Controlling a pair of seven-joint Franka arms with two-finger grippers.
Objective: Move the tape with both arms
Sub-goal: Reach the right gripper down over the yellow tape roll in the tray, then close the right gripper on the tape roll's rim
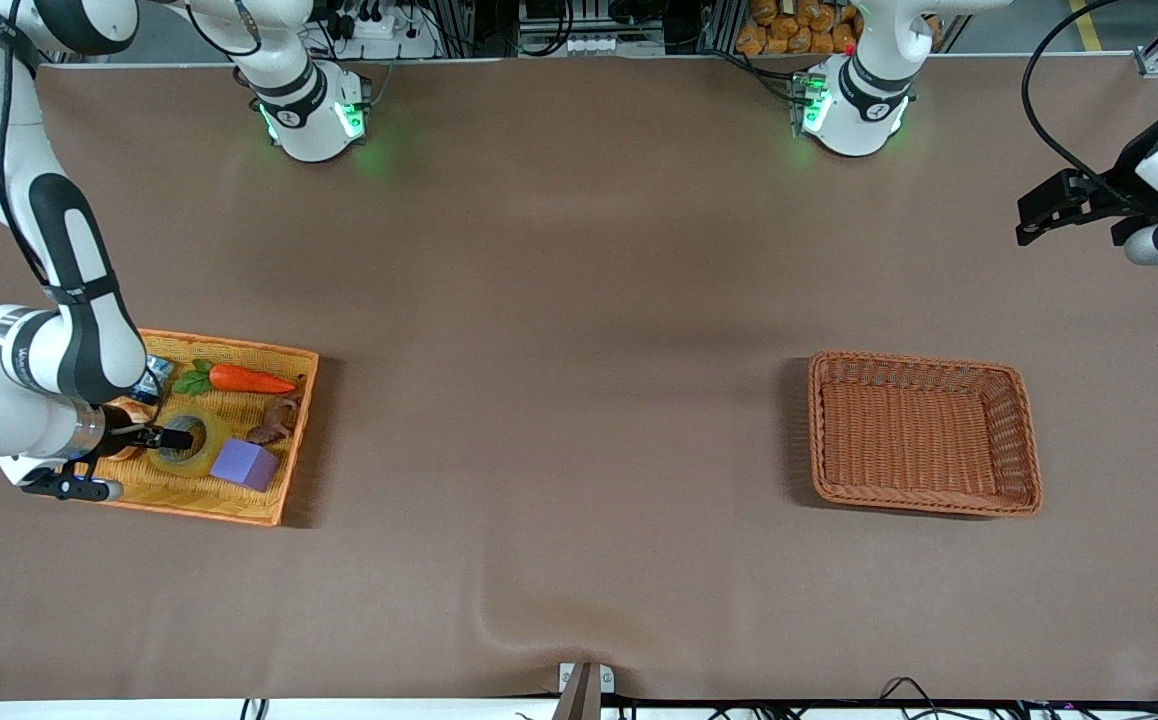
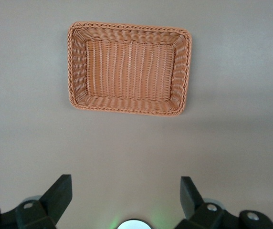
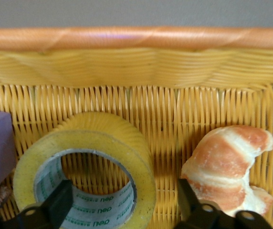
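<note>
The tape [image 1: 203,457], a yellowish roll with a grey core, lies in the yellow tray [image 1: 291,462] at the right arm's end of the table. My right gripper [image 1: 167,438] is down in the tray, open. In the right wrist view the tape [image 3: 86,143] shows close up: one finger [image 3: 55,206] is inside its hole and the other finger [image 3: 190,200] is outside the ring, so the right gripper [image 3: 122,205] straddles the roll's wall. My left gripper [image 1: 1029,220] waits in the air at the left arm's end, open and empty [image 2: 124,191].
The tray also holds a carrot [image 1: 249,379], a purple block [image 1: 244,463], a croissant [image 3: 227,162] beside the tape, a brown item [image 1: 274,420] and a small can [image 1: 154,378]. A brown wicker basket [image 1: 924,362] stands toward the left arm's end, also in the left wrist view [image 2: 129,109].
</note>
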